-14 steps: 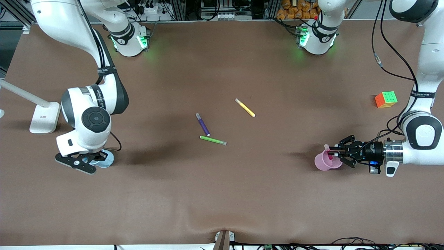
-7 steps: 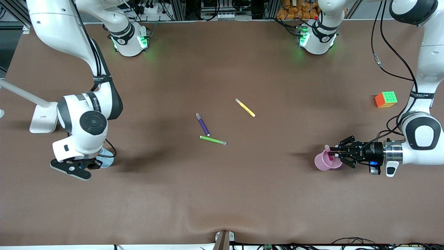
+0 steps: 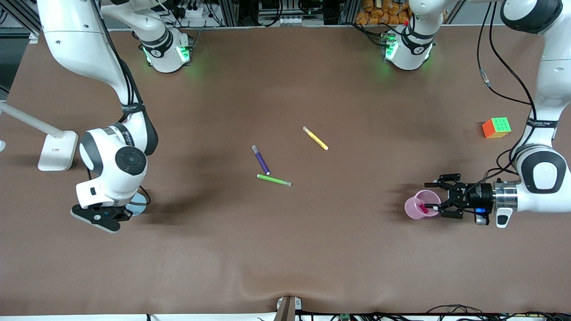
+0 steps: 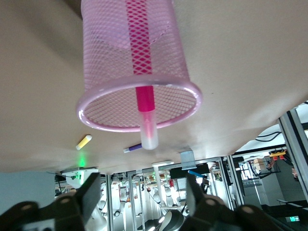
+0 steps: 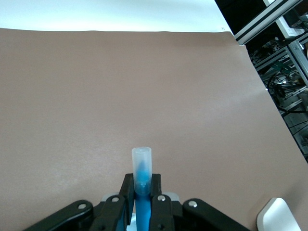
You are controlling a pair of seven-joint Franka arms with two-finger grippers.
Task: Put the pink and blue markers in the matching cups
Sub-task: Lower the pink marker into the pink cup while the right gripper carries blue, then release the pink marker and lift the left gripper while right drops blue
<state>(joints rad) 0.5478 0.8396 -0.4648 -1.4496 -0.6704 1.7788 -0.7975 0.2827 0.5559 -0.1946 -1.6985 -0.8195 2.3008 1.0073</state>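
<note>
The pale pink cup [image 3: 419, 206] stands toward the left arm's end of the table. The pink marker [image 3: 423, 207] leans inside it, grey cap up. My left gripper [image 3: 429, 196] is open beside the cup's rim, holding nothing. In the left wrist view the pink cup [image 4: 110, 57] holds the pink marker [image 4: 143, 101], and the left gripper [image 4: 143, 202] stands apart from it. My right gripper [image 3: 105, 215] is over the light blue cup [image 3: 138, 206], which the arm mostly hides. In the right wrist view the right gripper [image 5: 142, 192] is shut on the blue marker [image 5: 142, 168].
A purple marker [image 3: 261, 159], a green marker [image 3: 274, 180] and a yellow marker [image 3: 315, 138] lie mid-table. A colour cube [image 3: 496, 127] sits near the left arm. A white lamp base [image 3: 57, 150] stands by the right arm.
My left gripper has opened and let go of the pink marker, which now leans in the pink cup. My right arm has shifted a little over the blue cup.
</note>
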